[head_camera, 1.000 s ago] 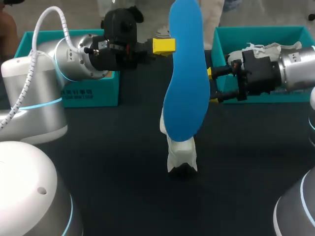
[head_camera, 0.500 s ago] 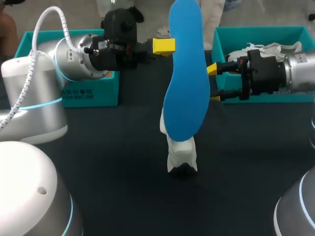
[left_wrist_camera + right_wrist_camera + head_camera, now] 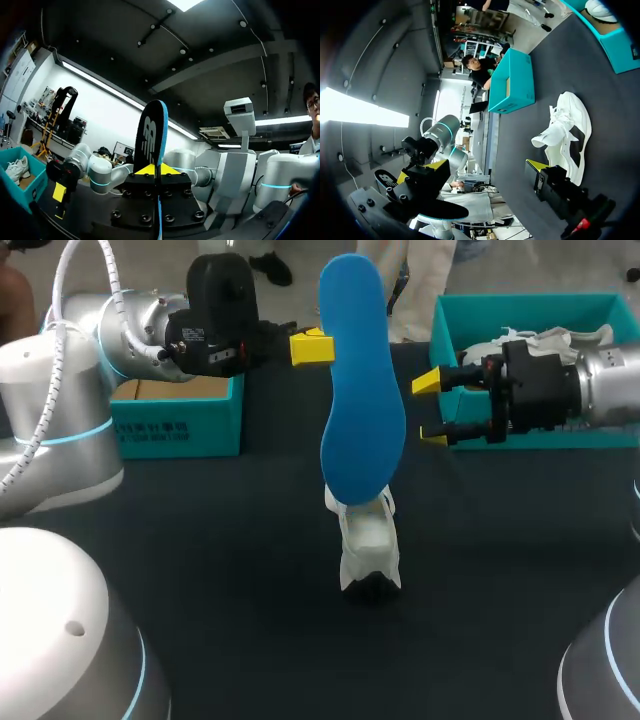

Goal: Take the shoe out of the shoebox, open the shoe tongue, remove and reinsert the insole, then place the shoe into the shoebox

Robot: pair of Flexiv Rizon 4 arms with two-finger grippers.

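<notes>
Since a second ago the left gripper (image 3: 315, 347) pulled back toward its own side and took the insole (image 3: 360, 420) with it, while the right gripper (image 3: 430, 408) stayed nearly still. It now hangs just beside it with fingers spread and nothing between them. From the left wrist view the left gripper is closed on the insole's edge.

Progress, as I judge it: the shoe (image 3: 368, 545) is out and stands on the table between the left shoebox (image 3: 175, 425) and the right shoebox (image 3: 520, 310), and the insole is removed. From the right wrist view the tongue seems lifted. Putting the insole back and returning the shoe to a box are not yet done.

The insole's long axis is nearly upright and leans a little to the left at the top. Its narrow end is up and its wide end is down over the shoe. Whether the wide end touches the shoe, I cannot tell
</notes>
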